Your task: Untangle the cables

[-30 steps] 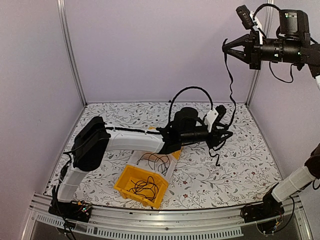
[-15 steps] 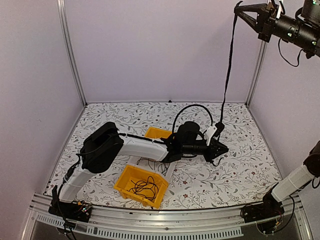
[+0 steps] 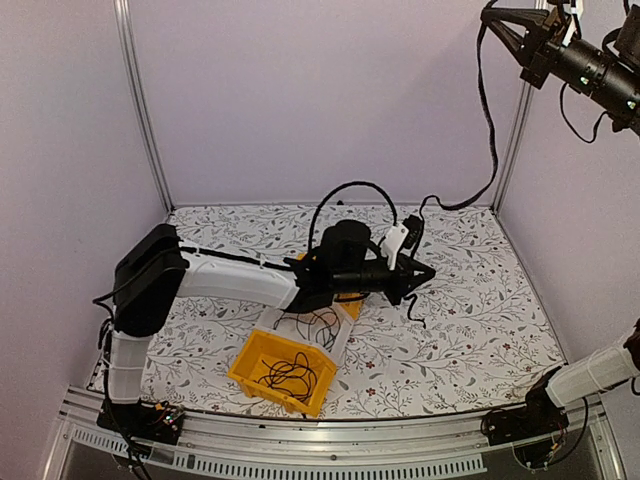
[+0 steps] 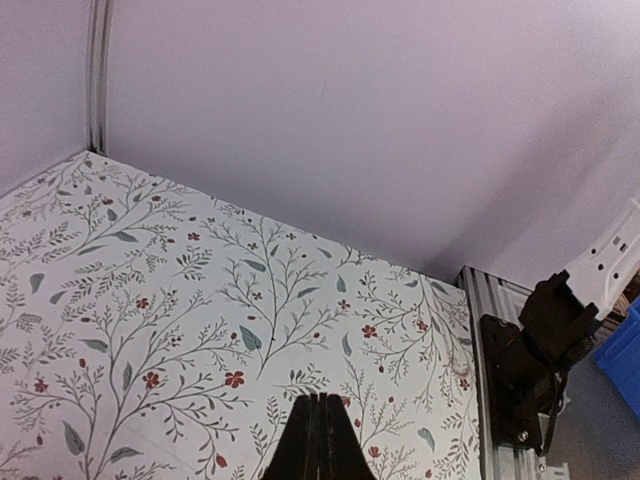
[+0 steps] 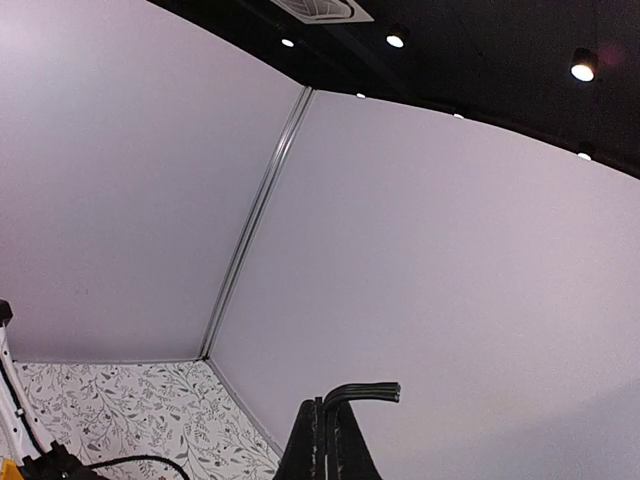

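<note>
A long black cable [image 3: 489, 120] hangs from my right gripper [image 3: 488, 10], which is shut on it high at the top right. In the right wrist view the cable's cut end [image 5: 377, 391] sticks out past the closed right gripper [image 5: 326, 404]. The cable bows down to my left gripper [image 3: 424, 272], low over the table's middle, and a short tail [image 3: 413, 306] dangles below it. The left gripper [image 4: 320, 399] is shut, with no cable showing past its tips. More black cables [image 3: 291, 374] lie in a yellow bin [image 3: 249, 372].
A clear bin [image 3: 340, 340] with black wires [image 3: 317, 322] sits beside the yellow one, partly under the left arm. A second yellow bin [image 3: 352, 309] peeks from behind that arm. The right arm's base [image 4: 528, 360] stands at the table edge beside a blue object [image 4: 624, 362].
The left gripper has closed and that arm has drawn back to the left. My right gripper has risen with the cable, which was taut half a second ago and now bows slack.
</note>
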Robot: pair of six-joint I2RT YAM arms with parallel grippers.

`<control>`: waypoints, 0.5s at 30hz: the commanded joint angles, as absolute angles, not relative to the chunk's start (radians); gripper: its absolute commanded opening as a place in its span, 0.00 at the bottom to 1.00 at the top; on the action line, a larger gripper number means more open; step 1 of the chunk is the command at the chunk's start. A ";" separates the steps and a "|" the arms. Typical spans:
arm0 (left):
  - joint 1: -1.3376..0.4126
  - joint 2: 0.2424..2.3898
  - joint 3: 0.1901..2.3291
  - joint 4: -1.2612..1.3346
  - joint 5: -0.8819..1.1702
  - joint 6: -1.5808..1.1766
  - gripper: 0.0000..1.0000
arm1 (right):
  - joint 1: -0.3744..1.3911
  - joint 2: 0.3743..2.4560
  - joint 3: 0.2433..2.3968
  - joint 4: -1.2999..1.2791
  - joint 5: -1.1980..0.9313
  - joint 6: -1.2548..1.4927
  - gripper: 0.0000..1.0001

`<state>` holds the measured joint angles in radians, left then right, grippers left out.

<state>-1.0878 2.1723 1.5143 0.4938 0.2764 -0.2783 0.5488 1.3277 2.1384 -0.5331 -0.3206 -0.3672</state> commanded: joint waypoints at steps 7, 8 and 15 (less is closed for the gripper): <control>-1.060 1.765 1.370 0.188 0.121 -0.209 0.00 | 0.548 1.275 1.869 -0.482 -0.380 -0.386 0.00; -1.060 1.734 1.357 0.130 0.106 -0.205 0.00 | 0.548 1.275 1.847 -0.478 -0.366 -0.389 0.00; -1.068 1.482 1.162 -0.130 0.061 -0.191 0.00 | 0.541 1.306 1.882 -0.324 -0.159 -0.514 0.00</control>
